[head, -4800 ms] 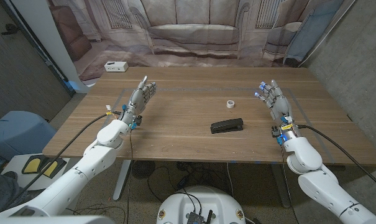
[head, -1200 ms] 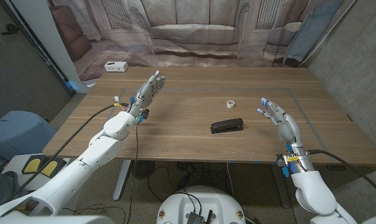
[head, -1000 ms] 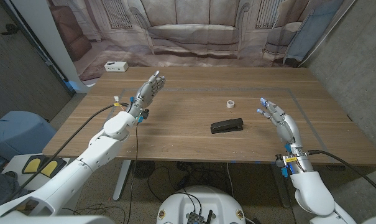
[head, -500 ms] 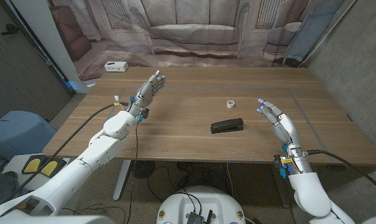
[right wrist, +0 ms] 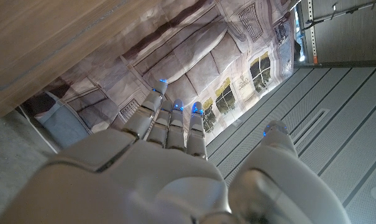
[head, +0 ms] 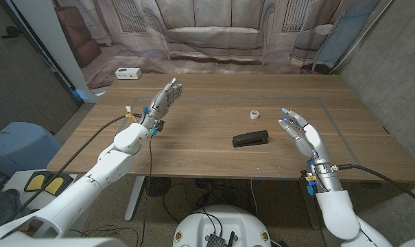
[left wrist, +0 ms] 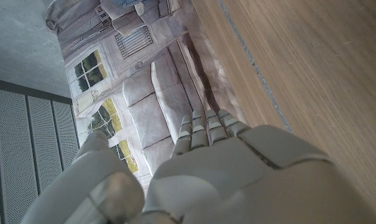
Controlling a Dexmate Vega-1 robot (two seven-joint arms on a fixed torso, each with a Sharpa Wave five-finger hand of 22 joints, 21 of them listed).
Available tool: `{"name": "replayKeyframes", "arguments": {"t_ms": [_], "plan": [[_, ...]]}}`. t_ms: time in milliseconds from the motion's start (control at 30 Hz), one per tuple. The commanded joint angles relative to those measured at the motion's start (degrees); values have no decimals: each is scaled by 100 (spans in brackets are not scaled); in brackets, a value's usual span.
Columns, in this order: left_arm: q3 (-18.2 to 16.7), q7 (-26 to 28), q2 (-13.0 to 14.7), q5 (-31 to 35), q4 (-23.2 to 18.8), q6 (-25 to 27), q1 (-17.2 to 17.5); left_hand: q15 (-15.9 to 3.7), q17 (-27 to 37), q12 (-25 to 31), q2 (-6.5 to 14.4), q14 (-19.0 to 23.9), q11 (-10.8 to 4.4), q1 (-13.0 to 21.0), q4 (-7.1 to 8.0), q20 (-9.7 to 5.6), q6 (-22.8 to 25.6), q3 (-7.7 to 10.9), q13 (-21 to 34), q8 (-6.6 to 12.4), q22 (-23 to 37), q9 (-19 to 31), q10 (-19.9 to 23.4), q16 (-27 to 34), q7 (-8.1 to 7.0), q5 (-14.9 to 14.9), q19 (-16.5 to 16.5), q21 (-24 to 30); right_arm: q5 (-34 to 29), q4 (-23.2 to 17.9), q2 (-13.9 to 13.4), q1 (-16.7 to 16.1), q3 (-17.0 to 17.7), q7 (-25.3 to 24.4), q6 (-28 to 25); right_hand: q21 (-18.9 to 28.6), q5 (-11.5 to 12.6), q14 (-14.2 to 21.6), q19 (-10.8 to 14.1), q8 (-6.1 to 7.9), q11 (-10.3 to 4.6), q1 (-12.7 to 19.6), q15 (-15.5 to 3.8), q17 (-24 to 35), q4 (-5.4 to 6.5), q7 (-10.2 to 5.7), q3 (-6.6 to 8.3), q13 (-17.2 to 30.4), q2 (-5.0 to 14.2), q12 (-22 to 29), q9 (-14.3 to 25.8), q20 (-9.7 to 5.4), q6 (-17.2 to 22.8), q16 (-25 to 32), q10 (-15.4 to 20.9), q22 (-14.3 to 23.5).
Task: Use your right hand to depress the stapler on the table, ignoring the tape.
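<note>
Right robot hand empty, fingers spread, beside black stapler, head view alone showing tape

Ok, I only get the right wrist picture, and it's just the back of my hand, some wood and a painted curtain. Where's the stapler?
Observer: In the head view the black stapler lies on the table, to the left of your right hand and apart from it.
Operator: Is my hand holding anything?
Observer: No. Its fingers are spread and nothing is in them.
Operator: And where's the tape I should leave alone?
Observer: The small white tape roll sits farther from the robot than the stapler, with bare wood between them.
</note>
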Motion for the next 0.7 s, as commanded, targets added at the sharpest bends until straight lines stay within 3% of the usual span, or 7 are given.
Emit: {"name": "replayKeyframes", "arguments": {"t_ms": [33, 367, 700], "plan": [[-31, -51, 12, -46, 31, -75, 53, -7, 23, 45, 7, 66, 3, 65, -32, 32, 80, 22, -3, 35, 27, 19, 42, 23, 1, -22, 25, 27, -1223, -308, -144, -96, -112, -639, -666, 3, -3, 31, 54, 0, -49, 67, -36, 8, -8, -24, 38, 15, 20, -14, 20, -13, 36, -8, 25, 12], [-41, -84, 26, -71, 11, -108, 98, -9, 24, 42, 12, 70, -2, 69, -44, 34, 87, 24, -3, 32, 27, 19, 41, 22, -2, -30, 23, 26, -1776, -450, -430, -129, -305, -1080, -1162, 2, -12, 44, 67, 0, -101, 78, -65, 8, -17, -61, 35, 15, 14, -16, 20, -22, 59, -7, 35, 12], [-67, -84, 42, -94, -18, -139, 160, -13, 24, 40, 18, 72, -4, 73, -58, 33, 86, 25, -3, 27, 28, 19, 44, 20, -4, -37, 26, 27, -2545, -748, -721, -181, -596, -1342, -2128, -15, -30, 39, 42, -1, -155, 24, -105, 22, 12, -173, 9, 15, 5, -31, 21, -19, 93, -10, 22, 13]]}}
